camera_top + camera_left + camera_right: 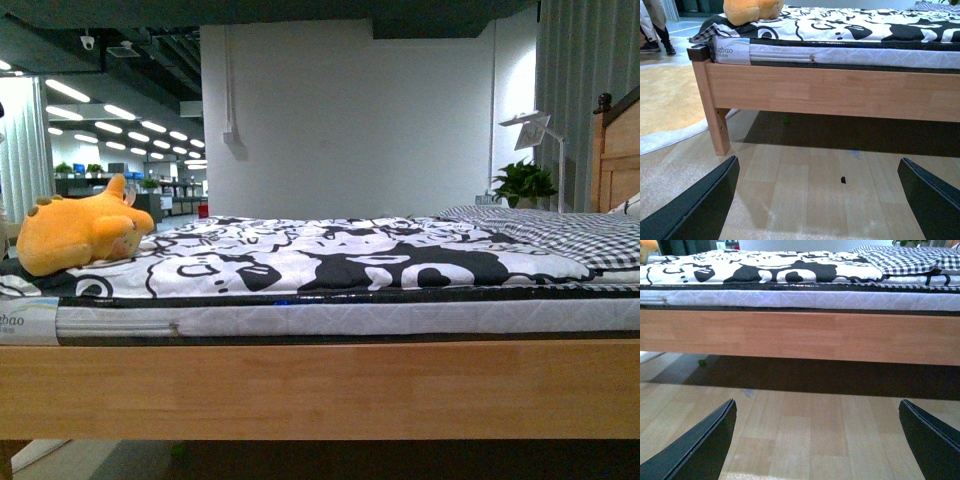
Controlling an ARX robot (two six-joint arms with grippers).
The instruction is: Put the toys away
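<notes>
As the plush toy (78, 235) lies untouched on the bed, we enter the task as not yet begun.

- **Item one:** the toy, orange-yellow, on its side at the left-hand end of the bed as we face it. It rests on the black-and-white patterned cover (350, 255), near the corner of the mattress (330, 318).
- **Item two:** left gripper (818, 160), jaws spread wide with nothing between them. It hangs low over the wooden floor (805, 190) and faces the bed frame (840, 92); the toy sits higher up, on the mattress.
- **Item three:** right gripper (816, 401), jaws likewise parted and empty. It faces the frame further along, well apart from the toy.
- **Item four:** no box, basket or shelf for toys shows in any view, so we cannot tell where the toy is meant to go.

Outstanding, in our judgement: reach, grasp, carry and deposit, which is all of it. The left arm looks the nearer candidate.
</notes>
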